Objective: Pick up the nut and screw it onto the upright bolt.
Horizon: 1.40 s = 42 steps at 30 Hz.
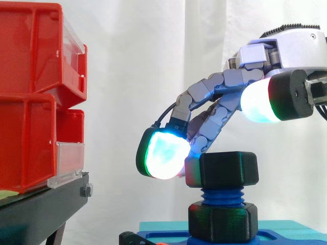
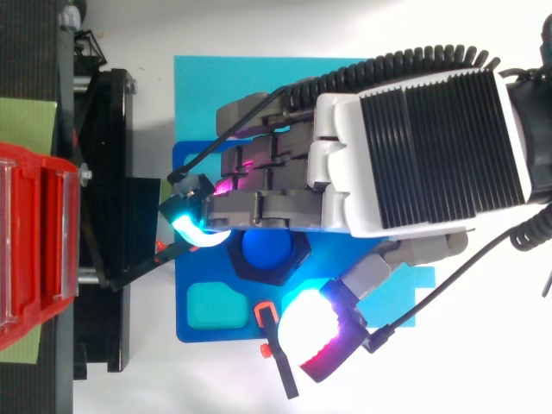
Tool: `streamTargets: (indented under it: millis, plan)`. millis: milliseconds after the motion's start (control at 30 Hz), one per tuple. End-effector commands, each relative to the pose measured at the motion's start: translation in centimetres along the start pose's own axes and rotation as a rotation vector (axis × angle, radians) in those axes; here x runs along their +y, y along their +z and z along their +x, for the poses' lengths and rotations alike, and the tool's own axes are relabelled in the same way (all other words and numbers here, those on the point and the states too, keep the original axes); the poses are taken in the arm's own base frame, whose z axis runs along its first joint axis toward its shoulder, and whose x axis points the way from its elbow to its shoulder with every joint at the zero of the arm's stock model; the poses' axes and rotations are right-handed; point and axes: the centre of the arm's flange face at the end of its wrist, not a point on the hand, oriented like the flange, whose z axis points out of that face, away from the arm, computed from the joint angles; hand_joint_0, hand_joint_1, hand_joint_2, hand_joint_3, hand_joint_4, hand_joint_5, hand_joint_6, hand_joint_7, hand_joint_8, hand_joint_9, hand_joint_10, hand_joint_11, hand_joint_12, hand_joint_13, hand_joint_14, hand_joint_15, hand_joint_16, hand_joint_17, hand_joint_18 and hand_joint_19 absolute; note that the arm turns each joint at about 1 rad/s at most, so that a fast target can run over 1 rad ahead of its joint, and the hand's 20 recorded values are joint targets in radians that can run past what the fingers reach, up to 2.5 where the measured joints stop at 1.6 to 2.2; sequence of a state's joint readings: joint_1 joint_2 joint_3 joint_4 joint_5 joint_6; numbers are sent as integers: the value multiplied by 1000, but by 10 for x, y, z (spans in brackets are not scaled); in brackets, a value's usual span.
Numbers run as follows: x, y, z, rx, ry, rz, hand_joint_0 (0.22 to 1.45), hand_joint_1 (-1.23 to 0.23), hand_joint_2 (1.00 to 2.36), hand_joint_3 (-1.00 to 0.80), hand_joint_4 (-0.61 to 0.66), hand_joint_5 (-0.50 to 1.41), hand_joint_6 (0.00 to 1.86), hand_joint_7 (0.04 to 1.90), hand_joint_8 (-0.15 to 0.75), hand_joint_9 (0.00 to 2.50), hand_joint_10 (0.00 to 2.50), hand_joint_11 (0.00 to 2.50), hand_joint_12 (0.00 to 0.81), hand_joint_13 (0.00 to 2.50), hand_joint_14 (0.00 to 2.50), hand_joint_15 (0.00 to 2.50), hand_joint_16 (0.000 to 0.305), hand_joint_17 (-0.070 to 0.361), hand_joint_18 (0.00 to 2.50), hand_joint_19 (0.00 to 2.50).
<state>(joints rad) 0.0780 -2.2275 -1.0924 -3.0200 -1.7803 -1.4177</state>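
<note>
The hand (image 2: 405,147) hangs over the nut (image 1: 228,171), bent downward toward it from the right. It comes right up against the nut's upper left edge in the side view. That edge is covered by the hand itself, but the hand is open and does not grip the nut.

The black nut sits on top of the upright blue bolt (image 1: 221,196), with a few turns of thread bare beneath it. Below the thread is a lower nut (image 1: 222,222), also black, at the foot of the bolt. From above, the bolt's round blue top shows in the middle of the nut.

The bolt stands on a blue plate (image 2: 203,276), nearer its left edge than its right. The hand hides most of the plate's right and far parts. A teal pocket (image 2: 216,306) lies in the plate's near left corner. In the side view the plate's underside is cut off. The plate rests on a light blue sheet (image 2: 259,86).

To the left, well apart from the bolt, two red bins (image 1: 30,102) are stacked on a black stand (image 1: 41,204). Both are cut off at the edge, and each has a clear plastic strip (image 1: 69,163) along the front. A white curtain (image 1: 143,61) hangs behind.
</note>
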Motion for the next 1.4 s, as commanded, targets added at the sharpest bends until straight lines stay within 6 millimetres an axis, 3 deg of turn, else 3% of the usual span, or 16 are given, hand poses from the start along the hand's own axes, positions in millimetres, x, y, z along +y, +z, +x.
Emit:
streamTargets:
  millis: [0, 233, 433, 667, 933, 1000, 1100, 1167, 1233, 1367]
  plan:
    - [0, 0, 0, 3, 1, 1, 504, -217, 1000, -500, 178, -101, 502, 720, 205, 786, 0, 0, 200, 741, 0, 0, 22, 50, 486, 50]
    - [-2, -1, 0, 4, 1, 1, 507, -217, 1000, -500, 222, -69, 504, 965, 213, 793, 0, 0, 204, 755, 0, 0, 22, 49, 490, 51]
    - [-6, -4, 2, 16, 1, 6, 515, -224, 1000, -500, 182, -29, 503, 1321, 228, 839, 0, 0, 202, 781, 0, 0, 20, 45, 512, 52]
    - [-13, -8, 0, 22, -8, 5, 522, -237, 1000, -500, 163, -2, 500, 1508, 238, 891, 0, 0, 195, 832, 0, 0, 18, 40, 568, 65]
    - [-27, -15, -1, 24, -32, 4, 533, -271, 1000, -500, 115, 58, 543, 1510, 248, 1138, 0, 0, 161, 971, 0, 0, 14, 31, 743, 108]
    - [-29, -17, -2, 25, -36, 1, 537, -282, 1000, -500, 88, 63, 595, 1359, 249, 1279, 0, 0, 145, 1043, 0, 0, 12, 27, 832, 140]
    - [-36, -19, -9, 14, -55, -4, 539, -288, 1000, -500, 84, 69, 599, 1319, 243, 1365, 0, 0, 137, 1090, 0, 0, 10, 23, 855, 160]
    - [-37, -20, -14, 14, -58, -4, 539, -289, 1000, -500, 88, 70, 595, 1330, 244, 1371, 0, 0, 136, 1096, 0, 0, 10, 23, 857, 163]
    - [-39, -20, -17, 16, -62, -4, 538, -288, 1000, -500, 121, 75, 500, 1542, 252, 1327, 0, 0, 144, 1062, 0, 0, 12, 27, 830, 151]
    - [-42, -21, -33, 12, -74, 0, 530, -282, 1000, -500, 184, 18, 504, 1385, 264, 1281, 0, 0, 154, 1026, 0, 0, 14, 33, 777, 143]
